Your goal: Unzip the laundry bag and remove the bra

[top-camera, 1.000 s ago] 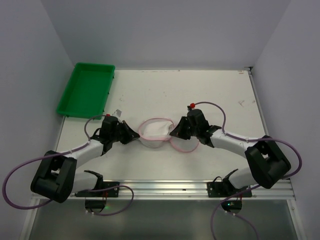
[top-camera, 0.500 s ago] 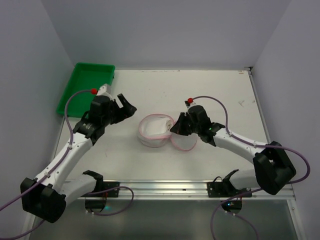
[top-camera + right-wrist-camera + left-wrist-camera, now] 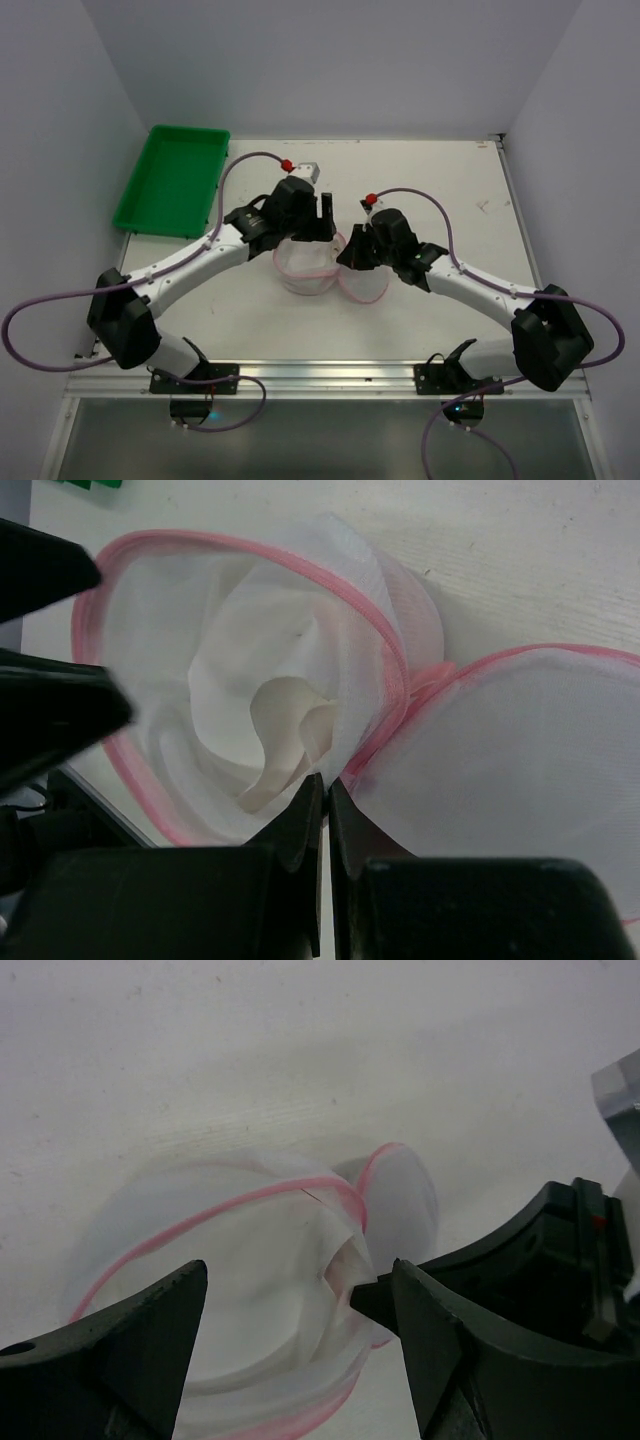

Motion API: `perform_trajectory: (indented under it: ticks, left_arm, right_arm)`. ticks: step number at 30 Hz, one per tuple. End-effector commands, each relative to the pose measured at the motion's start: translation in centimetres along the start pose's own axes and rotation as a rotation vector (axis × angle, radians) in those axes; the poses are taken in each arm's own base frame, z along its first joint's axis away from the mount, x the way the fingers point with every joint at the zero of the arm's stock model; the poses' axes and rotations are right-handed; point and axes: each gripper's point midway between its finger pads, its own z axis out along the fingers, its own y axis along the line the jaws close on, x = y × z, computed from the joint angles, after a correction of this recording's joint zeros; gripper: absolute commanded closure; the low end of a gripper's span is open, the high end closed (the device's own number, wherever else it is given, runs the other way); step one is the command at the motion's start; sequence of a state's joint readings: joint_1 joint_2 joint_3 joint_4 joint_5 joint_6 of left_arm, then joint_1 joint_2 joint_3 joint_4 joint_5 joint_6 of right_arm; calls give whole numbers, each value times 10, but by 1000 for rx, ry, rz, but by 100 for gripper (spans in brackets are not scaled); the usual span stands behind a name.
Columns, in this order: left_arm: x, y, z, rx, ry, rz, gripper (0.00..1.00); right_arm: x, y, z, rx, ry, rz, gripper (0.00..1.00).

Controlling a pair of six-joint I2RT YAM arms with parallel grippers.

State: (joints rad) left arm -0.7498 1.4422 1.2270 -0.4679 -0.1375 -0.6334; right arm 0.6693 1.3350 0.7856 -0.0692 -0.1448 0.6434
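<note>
Tray (image 3: pixel 172 178): green, shallow, at the far left corner of the table (image 3: pixel 440 190); well apart from everything else.

Left arm: reaches from the near left edge diagonally to the middle of the table; a purple cable (image 3: pixel 40 320) loops off it.

Left pincer (image 3: pixel 318 222): hangs above the far side of the bag, pointing down at it. Spread wide; in its own wrist view the two dark fingers (image 3: pixel 150 1350) stand on either side of the bag's open mouth. Nothing between them, and no contact with the bag that I can make out.

Laundry bag (image 3: pixel 308 262): middle of the table, between the two pincers. Round drum of see-through white mesh with pink zip trim; unzipped, mouth facing up.

Bra (image 3: pixel 285 715): white cloth crumpled inside the drum, below the rim; its shape is not clear through the folds.

Lid (image 3: pixel 365 285): round mesh flap with pink edge, folded out flat on the table to the right of the drum, joined to it at one spot.

Right pincer (image 3: pixel 323 785): jaws pressed nearly together, only a thin slit between them. The tips pinch the bag's mesh wall at the pink trim, right where lid and drum join.

Right arm: comes in from the near right, low over the lid.
</note>
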Motion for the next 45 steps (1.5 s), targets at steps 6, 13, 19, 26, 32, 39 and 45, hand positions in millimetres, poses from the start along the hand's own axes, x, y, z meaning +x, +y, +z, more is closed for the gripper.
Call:
perform_trajectory:
  ticks: [6, 13, 19, 26, 32, 39, 45]
  left_arm:
    - [18, -13, 32, -75, 76, 150, 19]
    - [37, 5, 49, -158, 117, 162, 19]
    - [51, 18, 53, -209, 166, 183, 22]
    - [68, 28, 59, -242, 211, 177, 28]
    - [75, 30, 56, -235, 226, 169, 36]
    - [89, 27, 62, -195, 252, 142, 78]
    - [80, 20, 60, -173, 221, 139, 100]
  right_arm:
    - [-16, 12, -1, -26, -50, -37, 100]
    - [-15, 13, -1, -36, -45, -45, 100]
    - [-14, 12, -1, -33, -51, -48, 100]
    - [-14, 10, 0, -30, -49, -51, 100]
    - [-13, 10, 1, -31, -50, -48, 100]
    - [-16, 12, -2, -34, -59, -53, 100]
    - [-15, 6, -2, -16, -65, -59, 100]
